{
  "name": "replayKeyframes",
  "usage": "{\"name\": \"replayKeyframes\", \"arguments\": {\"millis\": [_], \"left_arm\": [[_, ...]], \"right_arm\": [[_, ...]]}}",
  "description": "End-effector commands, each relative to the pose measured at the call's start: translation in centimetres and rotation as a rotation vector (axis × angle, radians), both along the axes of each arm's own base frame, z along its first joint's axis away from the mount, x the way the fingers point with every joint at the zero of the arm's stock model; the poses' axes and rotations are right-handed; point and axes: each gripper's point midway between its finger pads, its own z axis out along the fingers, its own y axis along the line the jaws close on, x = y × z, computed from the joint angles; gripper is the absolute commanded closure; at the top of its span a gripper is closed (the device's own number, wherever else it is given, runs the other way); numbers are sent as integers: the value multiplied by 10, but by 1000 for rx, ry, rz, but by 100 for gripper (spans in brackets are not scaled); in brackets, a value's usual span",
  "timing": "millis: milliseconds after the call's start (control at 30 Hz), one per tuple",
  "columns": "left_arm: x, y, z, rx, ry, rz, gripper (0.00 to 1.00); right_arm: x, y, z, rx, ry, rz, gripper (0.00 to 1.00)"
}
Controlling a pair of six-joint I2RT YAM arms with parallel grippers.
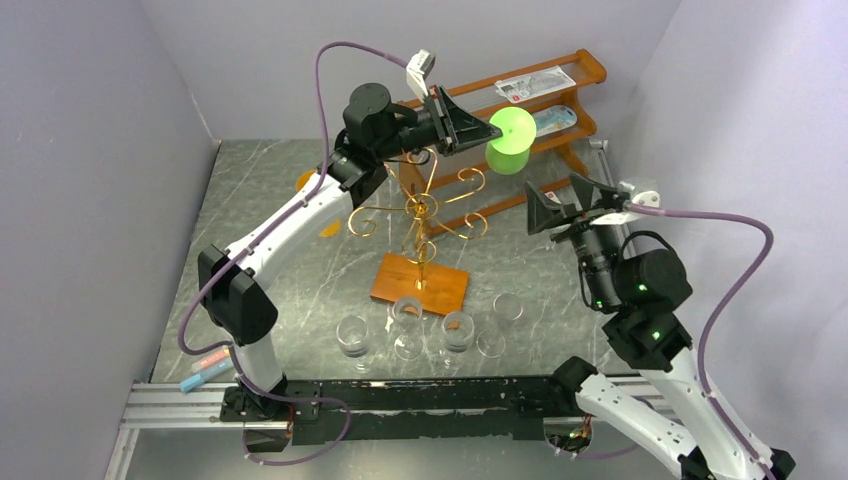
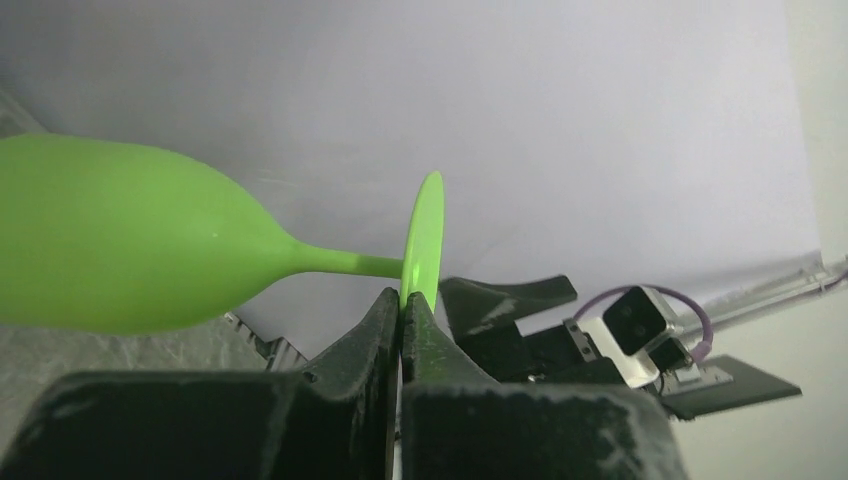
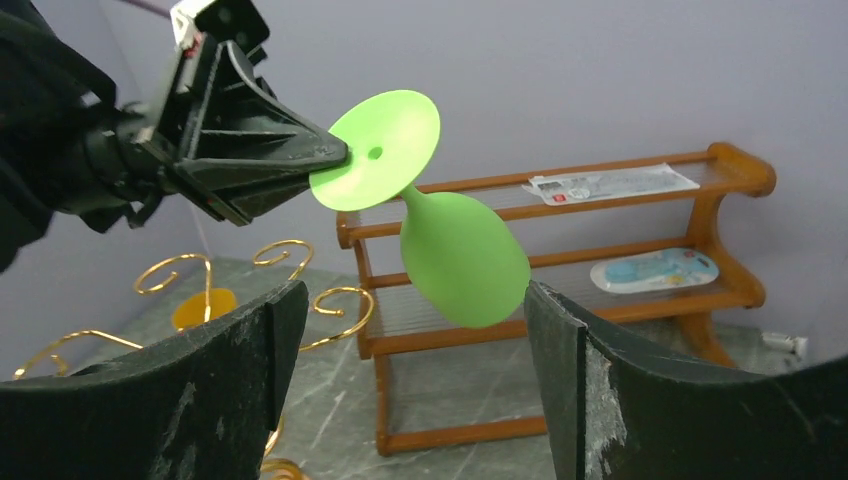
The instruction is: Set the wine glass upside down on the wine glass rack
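Pinched shut on the edge of the green wine glass's (image 3: pixel 462 255) foot disc: left hand (image 2: pixel 402 318). Stem crosswise to its fingers, long axis slanted, foot uppermost, bowl and mouth angled obliquely down. Held in mid-air toward the worktop's (image 1: pixel 260 200) far edge, above the wine glass rack (image 1: pixel 420 215), before the wooden shelf (image 1: pixel 575 70). Nearby, right hand (image 3: pixel 415 290) spread wide, gripping nothing.

Robot lab test cell, not a lived-in room. Plain lavender panel walls (image 1: pixel 100 150) boxed in a dark marbled tabletop (image 1: pixel 260 200). An aluminium rail (image 1: pixel 170 405) along the near edge carried two arms trailing purple cables (image 1: pixel 740 270). Staged props: wine glass rack (image 1: pixel 420 285) mid-table, clear glasses (image 1: pixel 352 335) near the rail, wooden shelf (image 1: pixel 560 100) at the far right corner.
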Motion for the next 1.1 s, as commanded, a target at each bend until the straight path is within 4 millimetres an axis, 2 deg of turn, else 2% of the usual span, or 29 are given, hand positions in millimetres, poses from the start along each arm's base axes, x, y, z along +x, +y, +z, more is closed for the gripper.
{"name": "replayKeyframes", "arguments": {"millis": [0,267,533,600,733,1067], "left_arm": [[26,16,-11,1,52,72,95],[28,38,-24,-10,110,97,95],[29,74,-20,-25,161,165,95],[27,77,-18,-15,162,173,95],[29,79,-27,30,180,196,95],[37,80,-49,62,220,217,95]], "right_arm": [[-10,-7,-13,134,93,10,17],[-20,-13,-15,239,137,24,19],[-37,-46,-1,341,76,-53,19],[-40,-53,1,359,66,-74,19],[-43,-64,0,380,62,-112,19],[-47,-69,-2,369,63,-124,19]]}}
